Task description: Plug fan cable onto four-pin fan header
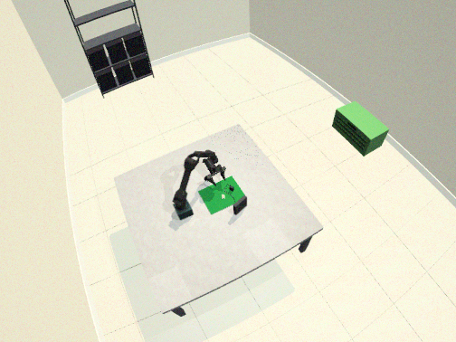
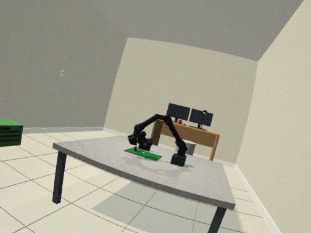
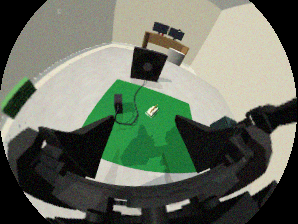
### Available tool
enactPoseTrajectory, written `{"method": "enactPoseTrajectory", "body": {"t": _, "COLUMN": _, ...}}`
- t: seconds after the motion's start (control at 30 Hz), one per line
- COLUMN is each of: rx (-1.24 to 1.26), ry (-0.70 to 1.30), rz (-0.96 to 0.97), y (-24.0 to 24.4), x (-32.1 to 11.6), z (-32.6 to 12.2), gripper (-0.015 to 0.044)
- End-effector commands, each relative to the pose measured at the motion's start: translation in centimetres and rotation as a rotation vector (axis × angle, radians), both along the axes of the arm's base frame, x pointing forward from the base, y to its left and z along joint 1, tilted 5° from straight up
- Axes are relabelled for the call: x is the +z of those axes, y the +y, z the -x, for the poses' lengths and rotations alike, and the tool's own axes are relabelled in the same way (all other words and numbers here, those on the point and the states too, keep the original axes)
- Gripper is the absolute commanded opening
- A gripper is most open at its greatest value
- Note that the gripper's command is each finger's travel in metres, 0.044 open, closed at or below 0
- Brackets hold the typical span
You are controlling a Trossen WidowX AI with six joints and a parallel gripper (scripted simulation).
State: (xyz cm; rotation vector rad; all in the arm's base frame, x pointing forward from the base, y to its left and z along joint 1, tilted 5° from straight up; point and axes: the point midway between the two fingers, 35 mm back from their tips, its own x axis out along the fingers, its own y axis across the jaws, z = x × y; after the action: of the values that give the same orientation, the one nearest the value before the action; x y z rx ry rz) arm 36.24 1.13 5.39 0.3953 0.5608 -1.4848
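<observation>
The green board [image 1: 209, 204] [image 2: 152, 156] [image 3: 170, 102] lies flat on the table. The dark plug [image 1: 231, 188] [image 2: 135, 149] [image 3: 118, 102] stands upright on the board's far side from the arm base. The header under it cannot be made out, nor how deep the plug sits. A thin dark cable [image 3: 135, 100] loops from the plug to the black fan [image 1: 240, 205] [image 3: 148, 64], which stands upright at the board's edge. My gripper [image 1: 220, 182] [image 3: 145, 117] is wide open and empty, above the board's edge and back from the plug. In the wrist view the left fingertip appears just below the plug, with no visible contact.
A small whitish part [image 1: 223, 196] [image 3: 152, 110] is on the board near its middle. The arm's base [image 1: 183, 211] [image 2: 178, 159] stands on the table [image 1: 204, 262] [image 2: 197, 182] beside the board. A desk with two monitors and a green cabinet are away from the table.
</observation>
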Motion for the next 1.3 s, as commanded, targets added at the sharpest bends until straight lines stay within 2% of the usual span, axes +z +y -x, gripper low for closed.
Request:
{"method": "enactPoseTrajectory", "body": {"t": 0.0, "rx": -0.018, "ry": 0.028, "rz": -0.081, "y": -0.3, "x": 0.2, "z": 0.1, "gripper": 0.044}}
{"method": "enactPoseTrajectory", "body": {"t": 0.63, "rx": 0.0, "ry": 0.114, "rz": -0.514, "y": -0.8, "x": 1.4, "z": -0.2, "gripper": 0.044}}
{"method": "enactPoseTrajectory", "body": {"t": 1.27, "rx": 0.215, "ry": 0.053, "rz": -0.909, "y": -0.6, "x": 5.1, "z": -1.8, "gripper": 0.044}}
